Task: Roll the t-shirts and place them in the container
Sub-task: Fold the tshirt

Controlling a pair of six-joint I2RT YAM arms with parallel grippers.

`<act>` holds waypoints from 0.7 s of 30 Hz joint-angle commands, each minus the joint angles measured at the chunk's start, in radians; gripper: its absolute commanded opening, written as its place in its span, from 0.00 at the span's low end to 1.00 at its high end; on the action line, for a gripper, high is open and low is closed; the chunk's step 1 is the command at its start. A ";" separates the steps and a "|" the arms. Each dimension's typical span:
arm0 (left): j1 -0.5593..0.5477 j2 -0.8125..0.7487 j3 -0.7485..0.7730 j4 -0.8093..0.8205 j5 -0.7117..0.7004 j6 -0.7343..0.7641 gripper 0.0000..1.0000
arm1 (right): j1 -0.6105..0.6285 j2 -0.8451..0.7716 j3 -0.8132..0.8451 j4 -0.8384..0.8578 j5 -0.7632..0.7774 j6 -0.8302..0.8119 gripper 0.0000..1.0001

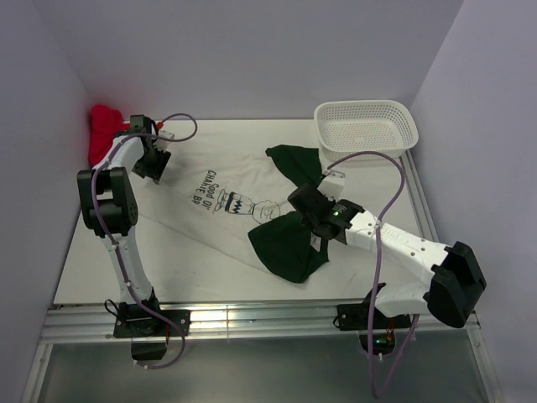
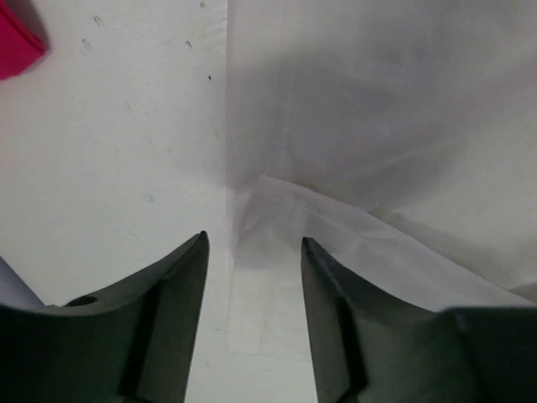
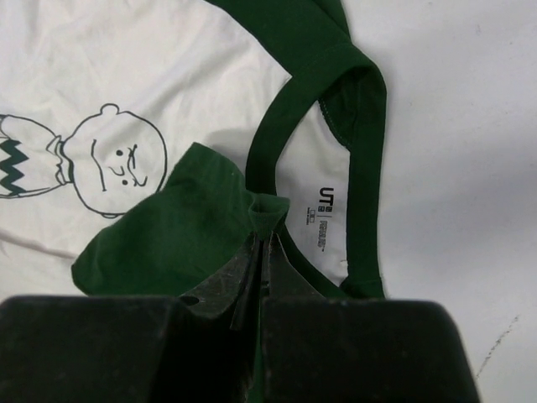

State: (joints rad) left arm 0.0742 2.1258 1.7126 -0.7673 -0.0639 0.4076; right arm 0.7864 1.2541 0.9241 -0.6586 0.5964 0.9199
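A white t-shirt [image 1: 243, 180] with a dark cartoon graphic [image 3: 109, 159] and lettering lies spread flat. At its right end lies dark green cloth [image 1: 285, 248] in two lobes, with a green neck band [image 3: 365, 126] round a small printed label [image 3: 323, 210]. I cannot tell whether the green is a separate shirt. My right gripper [image 1: 309, 206] is shut, pinching a fold of the green cloth [image 3: 168, 227] beside the neck; its tips show in the right wrist view [image 3: 264, 239]. My left gripper [image 1: 155, 164] is open and empty, low over the white cloth's far left edge [image 2: 268, 210].
A bright red cloth bundle [image 1: 102, 126] sits in the far left corner and shows in the left wrist view [image 2: 17, 50]. A white perforated basket [image 1: 366, 105] stands at the far right. Walls close in the left, back and right sides.
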 commanded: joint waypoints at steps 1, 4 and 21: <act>-0.004 -0.035 0.033 0.022 -0.008 -0.007 0.58 | -0.007 0.037 0.024 0.037 0.002 -0.026 0.00; -0.004 -0.070 0.022 0.023 -0.002 -0.001 0.64 | -0.007 0.064 0.039 0.050 -0.009 -0.033 0.00; -0.002 -0.207 -0.073 -0.026 0.087 0.020 0.65 | 0.390 0.361 0.191 0.034 -0.061 -0.001 0.00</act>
State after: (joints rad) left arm 0.0742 1.9614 1.6665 -0.7769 -0.0109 0.4068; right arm 1.1297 1.5921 1.1118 -0.5686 0.5343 0.8612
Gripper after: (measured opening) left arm 0.656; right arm 0.010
